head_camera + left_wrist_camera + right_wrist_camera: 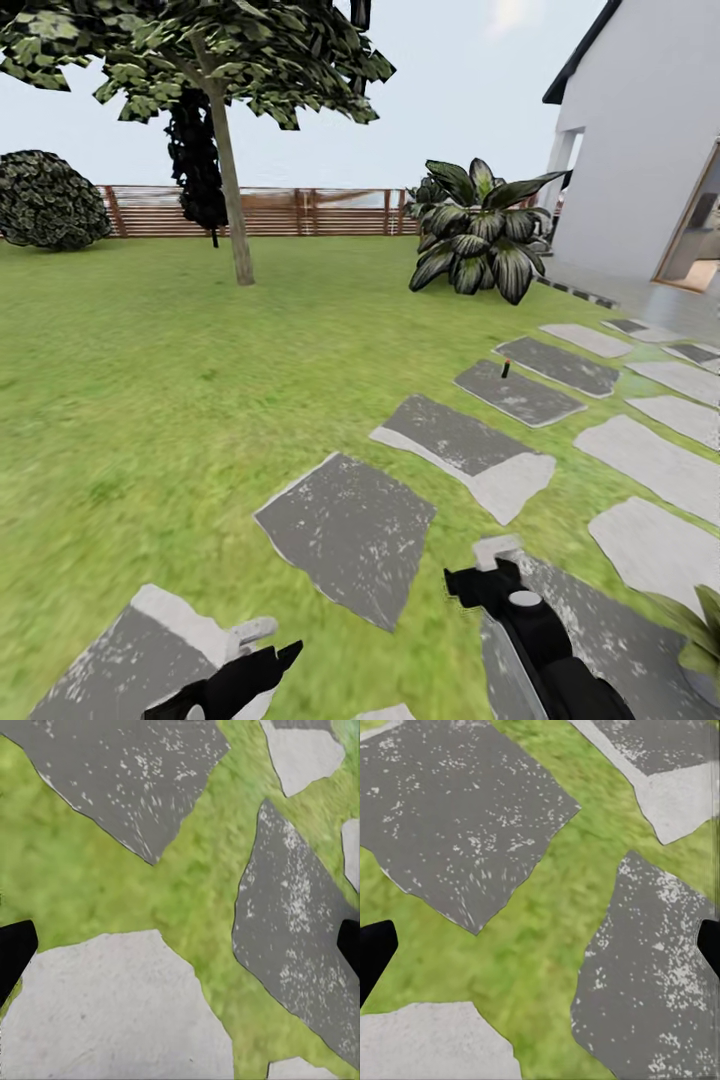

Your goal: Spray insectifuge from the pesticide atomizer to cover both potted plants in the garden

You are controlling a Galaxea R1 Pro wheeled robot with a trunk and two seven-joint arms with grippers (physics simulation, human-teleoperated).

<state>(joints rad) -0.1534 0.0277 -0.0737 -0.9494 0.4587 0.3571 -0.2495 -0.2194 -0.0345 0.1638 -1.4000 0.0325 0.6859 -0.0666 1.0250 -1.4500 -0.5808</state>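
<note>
approach to the atomizer

atomizer (506,368) stands upright on a dark slab (517,392) well ahead, right of centre, along the stone path. a leafy plant (482,240) sits beyond it near the house (640,140). left gripper (262,663) and right gripper (478,585) hang low over paving, both with fingers spread, holding nothing. step in hand looks like the drive in. best to roll along the path, keep the bottle centred, stop short, then lower one arm and close round the body without tipping it.
</note>
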